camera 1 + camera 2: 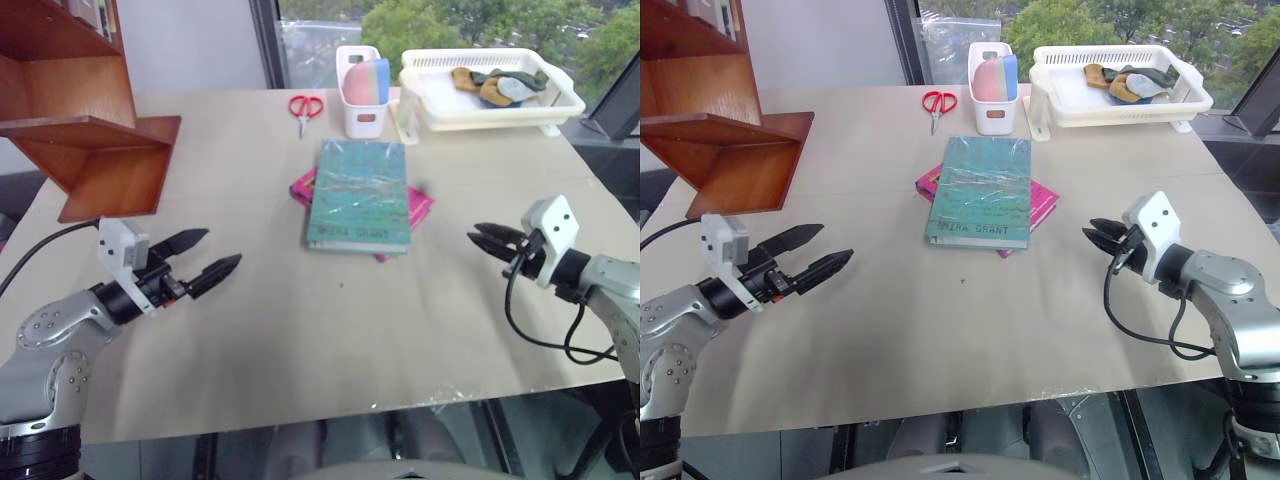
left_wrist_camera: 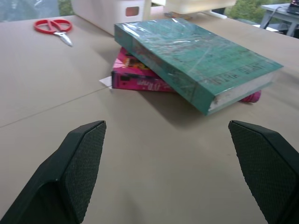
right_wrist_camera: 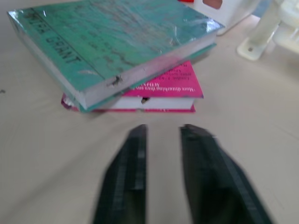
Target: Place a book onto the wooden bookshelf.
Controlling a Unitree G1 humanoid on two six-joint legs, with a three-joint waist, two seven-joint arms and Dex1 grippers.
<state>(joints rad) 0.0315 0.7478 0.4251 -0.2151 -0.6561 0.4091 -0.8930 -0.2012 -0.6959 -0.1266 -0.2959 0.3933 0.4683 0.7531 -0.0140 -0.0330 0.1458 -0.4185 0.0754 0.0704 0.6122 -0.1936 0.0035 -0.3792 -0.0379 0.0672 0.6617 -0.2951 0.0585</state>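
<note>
At the far edge of the desk [image 1: 300,350] stands a white bin [image 1: 360,95] holding pink and blue rounded items, and just beside it a white basket tray [image 1: 490,100] carries a few crumpled tan and grey pieces. Red scissors [image 1: 305,110] lie to the left of the bin. The book [image 1: 358,195] lies flat mid-desk, on top of a smaller pink book [image 1: 420,205] that juts out beneath it. The wooden bookshelf [image 1: 85,130] stands at the far left corner. Bare desk lies between the books and both arms. The left end effector [image 1: 205,258] hovers with fingers spread wide, empty; the right end effector [image 1: 485,238] has its fingers drawn together, also empty.
</note>
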